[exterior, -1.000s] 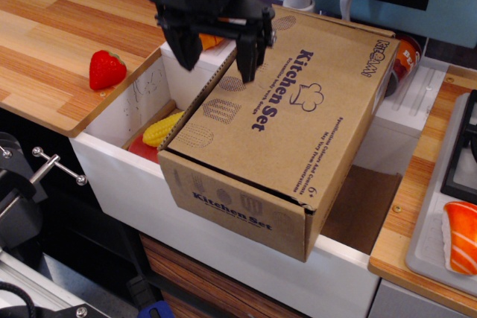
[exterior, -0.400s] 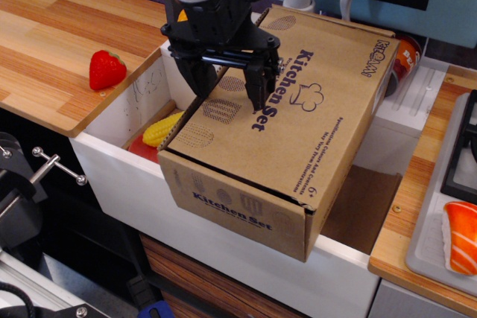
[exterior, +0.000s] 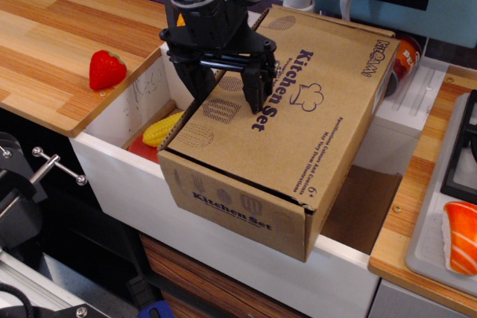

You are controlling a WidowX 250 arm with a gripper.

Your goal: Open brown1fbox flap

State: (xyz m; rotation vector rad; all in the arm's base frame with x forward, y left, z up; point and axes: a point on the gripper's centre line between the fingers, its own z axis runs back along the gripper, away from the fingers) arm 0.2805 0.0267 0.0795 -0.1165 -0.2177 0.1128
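In the single view, the brown1fbox [exterior: 283, 139] fills the frame's centre, lying across the white sink [exterior: 134, 184]. Its flap [exterior: 298, 102] faces up, lying flat. At upper centre, the black gripper [exterior: 226, 94] stands with fingers spread, straddling the flap's left edge. A strawberry [exterior: 106, 69] sits on the counter [exterior: 45, 35] at upper left.

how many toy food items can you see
At least 4: a strawberry on the left counter, corn and a red item in the sink beside the box, sushi at right. More may be hidden.
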